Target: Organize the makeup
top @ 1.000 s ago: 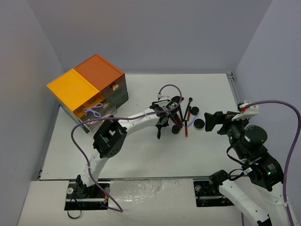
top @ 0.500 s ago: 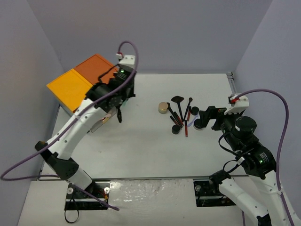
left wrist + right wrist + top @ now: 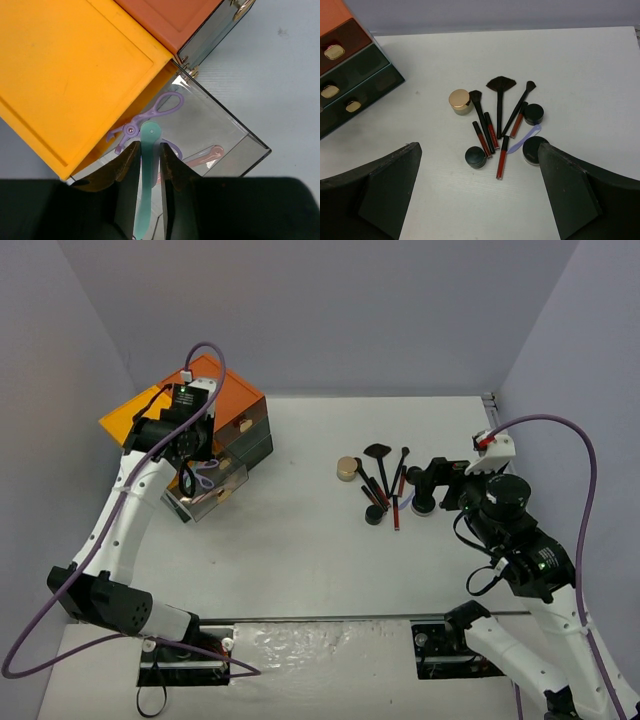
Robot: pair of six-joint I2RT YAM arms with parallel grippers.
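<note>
**A:** Makeup mostly sat mid-table, right of centre. Lavender curler lay in the open drawer, far left.

**B:** Grippers?

**A:** Left gripper pinched a teal stick above that drawer. Right gripper gaped wide, holding nothing, near the pile.

Makeup clustered mid-table; curler in drawer

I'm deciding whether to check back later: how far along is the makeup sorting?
Early. Done: a lavender curler and a pink item lie in the open drawer. In hand: the left gripper is shut on a mint-green stick above that drawer. Left: the gold-lidded jar, brushes, pencils and compacts lie on the table near the open, empty right gripper.
</note>
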